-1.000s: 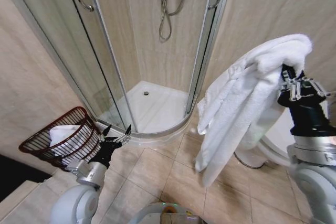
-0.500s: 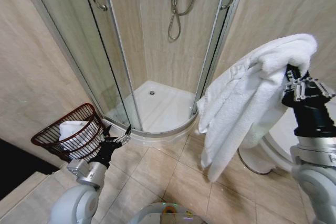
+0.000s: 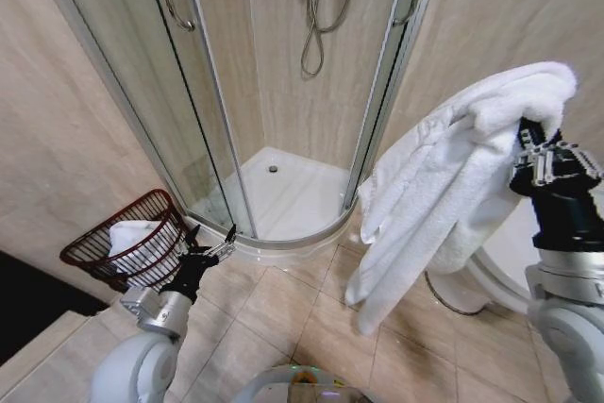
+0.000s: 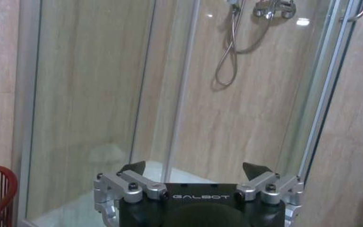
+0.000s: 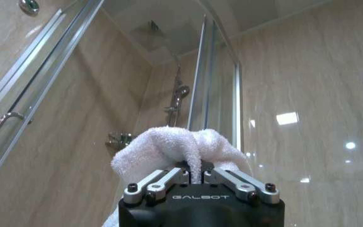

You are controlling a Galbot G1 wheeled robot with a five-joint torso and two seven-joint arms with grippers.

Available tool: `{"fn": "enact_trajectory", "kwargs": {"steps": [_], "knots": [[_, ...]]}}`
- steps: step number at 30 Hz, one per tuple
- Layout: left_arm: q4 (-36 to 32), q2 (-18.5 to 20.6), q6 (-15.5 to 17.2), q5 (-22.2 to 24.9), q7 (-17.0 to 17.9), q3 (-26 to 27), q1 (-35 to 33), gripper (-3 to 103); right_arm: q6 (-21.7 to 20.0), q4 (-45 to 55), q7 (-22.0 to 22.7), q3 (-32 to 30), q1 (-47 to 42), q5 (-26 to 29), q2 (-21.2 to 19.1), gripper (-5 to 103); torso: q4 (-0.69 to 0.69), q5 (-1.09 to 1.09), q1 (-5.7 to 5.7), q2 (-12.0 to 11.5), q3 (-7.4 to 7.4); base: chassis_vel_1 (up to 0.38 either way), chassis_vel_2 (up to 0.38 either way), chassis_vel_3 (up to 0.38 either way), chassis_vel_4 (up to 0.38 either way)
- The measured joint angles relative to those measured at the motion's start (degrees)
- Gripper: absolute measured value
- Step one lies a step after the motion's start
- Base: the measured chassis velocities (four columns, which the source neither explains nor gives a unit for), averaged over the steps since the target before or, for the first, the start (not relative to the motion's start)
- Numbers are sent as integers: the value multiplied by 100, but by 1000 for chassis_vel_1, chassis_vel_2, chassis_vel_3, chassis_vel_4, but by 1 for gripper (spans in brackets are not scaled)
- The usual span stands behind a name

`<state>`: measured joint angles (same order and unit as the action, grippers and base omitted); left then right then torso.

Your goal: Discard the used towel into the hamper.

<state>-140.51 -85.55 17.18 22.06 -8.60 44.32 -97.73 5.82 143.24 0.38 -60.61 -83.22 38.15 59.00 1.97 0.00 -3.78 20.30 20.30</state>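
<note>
Bathroom w/ corner shower stall (image 3: pixel 283 139) at far centre. Right gripper (image 3: pixel 547 153), raised at right, is clamped on a white towel (image 3: pixel 444 186) that hangs in long folds toward the tiled floor (image 3: pixel 283 318). Left gripper (image 3: pixel 209 238) sits low at near left, fingers spread, holding nothing. Hamper (image 3: pixel 127 243) stands on floor at left, just beyond left gripper, w/ white cloth (image 3: pixel 132 233) inside.

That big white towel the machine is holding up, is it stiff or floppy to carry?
Probably floppy: the towel drapes in long folds below the right pincer, which is shut on a bunched edge. It looks thick and fluffy, so likely grippy rather than slippery. Its hanging tail may swing or snag on the hamper.
</note>
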Motion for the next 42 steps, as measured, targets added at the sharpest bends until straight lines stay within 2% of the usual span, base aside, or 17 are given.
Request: {"fn": "enact_trajectory", "kwargs": {"steps": [42], "knots": [[0, 0, 0, 0, 0, 0, 0, 100, 56, -1, 16, -183, 18, 264, -147, 8, 0, 0, -377, 992, 616, 0, 0, 0, 0]]}}
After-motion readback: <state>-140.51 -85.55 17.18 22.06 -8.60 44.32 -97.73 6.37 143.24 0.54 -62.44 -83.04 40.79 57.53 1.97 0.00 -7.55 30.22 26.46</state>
